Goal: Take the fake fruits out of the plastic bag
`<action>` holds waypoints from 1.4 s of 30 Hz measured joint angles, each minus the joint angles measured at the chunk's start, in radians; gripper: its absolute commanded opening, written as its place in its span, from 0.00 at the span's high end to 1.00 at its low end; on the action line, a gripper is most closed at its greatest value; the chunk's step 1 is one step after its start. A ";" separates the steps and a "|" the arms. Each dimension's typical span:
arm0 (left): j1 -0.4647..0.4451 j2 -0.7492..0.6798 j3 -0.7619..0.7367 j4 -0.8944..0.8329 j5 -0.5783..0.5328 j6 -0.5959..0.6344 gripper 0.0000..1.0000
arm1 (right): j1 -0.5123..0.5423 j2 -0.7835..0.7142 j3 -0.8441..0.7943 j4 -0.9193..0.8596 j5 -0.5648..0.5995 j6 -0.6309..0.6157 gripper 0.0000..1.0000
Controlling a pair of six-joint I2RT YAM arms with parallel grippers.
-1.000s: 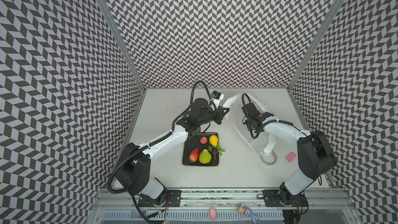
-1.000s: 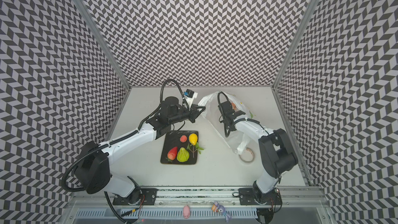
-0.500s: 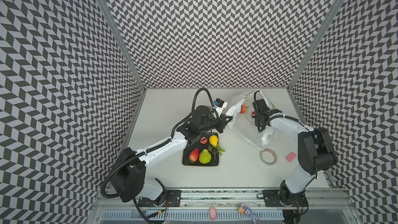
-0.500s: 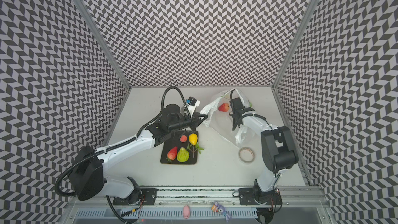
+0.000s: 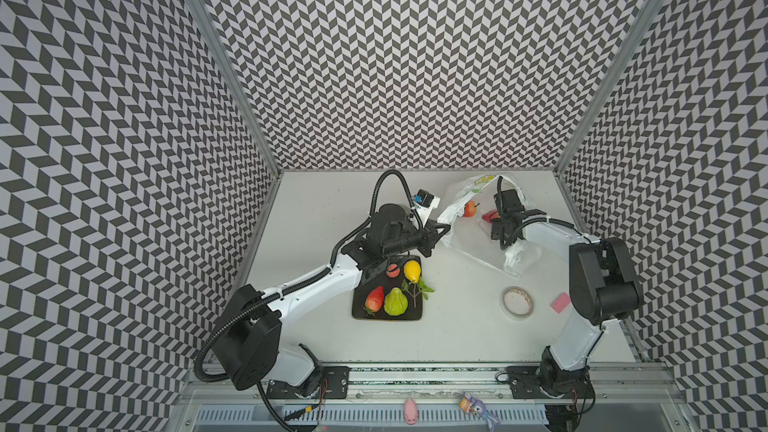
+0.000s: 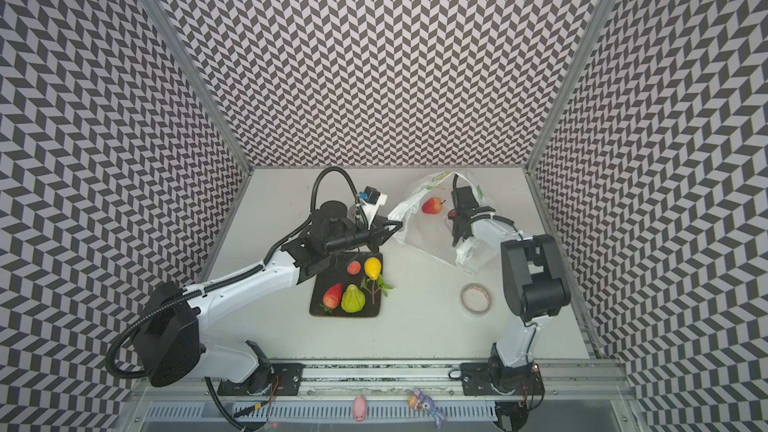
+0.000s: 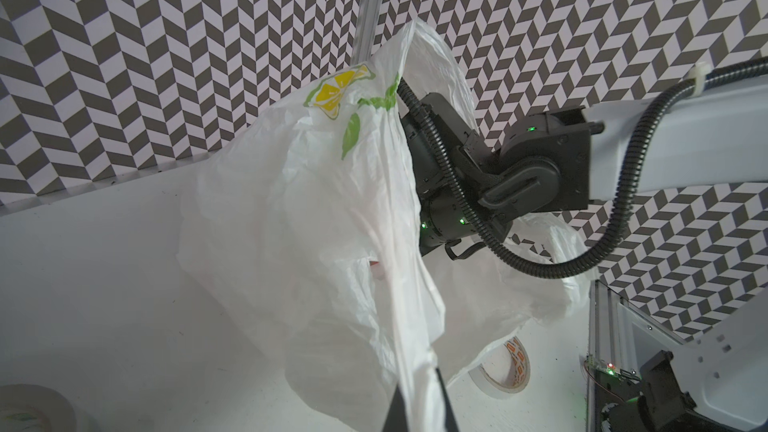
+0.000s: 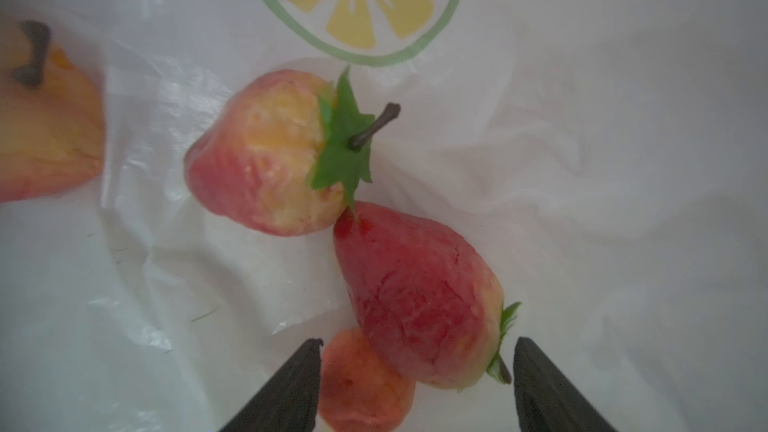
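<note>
The plastic bag [image 5: 478, 238] [image 6: 430, 236] lies at the back right, its mouth lifted. My left gripper [image 5: 444, 227] [image 7: 419, 392] is shut on a bunched edge of its film. My right gripper [image 5: 493, 218] [image 8: 417, 340] is inside the bag and open, its fingers on either side of a red strawberry [image 8: 415, 305] and a small orange-pink round fruit [image 8: 365, 384]. A peach-coloured fruit with green leaves [image 8: 266, 151] lies beyond them, and a red-yellow one [image 5: 470, 209] [image 6: 432, 205] shows through the mouth. A strawberry [image 5: 375, 298], a green pear [image 5: 395, 303], a lemon [image 5: 412, 270] and a pink ball [image 5: 392, 270] sit on the black tray [image 5: 360, 315].
A tape roll [image 5: 517, 302] [image 7: 511, 367] and a pink eraser [image 5: 560, 303] lie front right of the bag. Another tape roll [image 7: 29, 409] shows in the left wrist view. A pink pig toy [image 5: 410, 410] and a purple toy [image 5: 478, 405] sit on the front rail.
My right gripper has gone deeper into the bag toward the back right and spread its jaws. My left gripper has moved only a little, still holding the bag edge.
</note>
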 measured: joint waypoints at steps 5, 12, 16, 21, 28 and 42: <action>-0.003 0.000 -0.006 0.000 0.002 0.000 1.00 | -0.006 0.042 0.006 0.010 -0.016 0.025 0.24; -0.003 0.000 -0.010 0.000 0.008 0.001 1.00 | -0.006 0.082 0.007 0.015 -0.061 0.045 0.24; -0.003 0.000 -0.010 0.000 0.008 0.001 1.00 | -0.006 0.082 0.006 0.014 -0.092 0.057 0.32; -0.003 0.000 -0.010 -0.001 0.006 0.001 1.00 | -0.006 0.082 0.005 0.018 -0.130 0.062 0.46; -0.003 0.000 -0.010 -0.002 -0.005 0.000 1.00 | -0.006 0.032 -0.031 0.037 -0.185 0.059 0.65; -0.003 0.026 -0.009 -0.002 -0.031 -0.004 1.00 | -0.006 -0.160 -0.116 0.140 -0.337 0.016 0.77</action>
